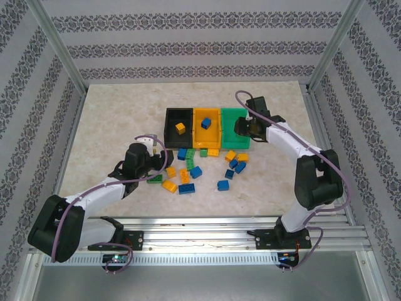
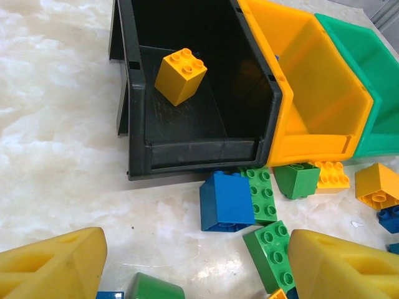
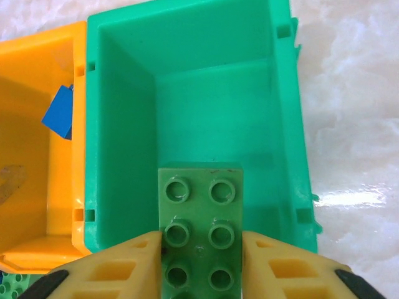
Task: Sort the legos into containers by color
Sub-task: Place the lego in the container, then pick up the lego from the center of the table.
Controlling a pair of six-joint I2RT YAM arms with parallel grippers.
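- On the far left, our left gripper (image 2: 198, 252) hangs low over the table (image 2: 56, 124). Its foam fingers (image 2: 56, 265) are spread with nothing between them, and the loose bricks (image 1: 200, 166) lie just ahead and to its right.
- Next comes the black bin (image 1: 167, 128), with a yellow brick (image 2: 180, 76) on its floor.
- The orange bin (image 1: 202, 138) touches it and has a blue brick (image 1: 206, 123) inside.
- The green bin (image 3: 212, 106) closes the row, touching the orange one.
- On the right, our right gripper (image 3: 201, 240) pinches a green brick (image 3: 201, 187) by its long sides.
- The brick's long axis runs straight out from the fingers, in line with the green bin's length. Its free end sits over the near end of that bin's hollow.
- We judge that the drop turns on this overlap. The bin lies below and ahead of the brick, so parting the fingers should land it inside, though the near wall is close. The right arm is the nearer one; the left is well apart.
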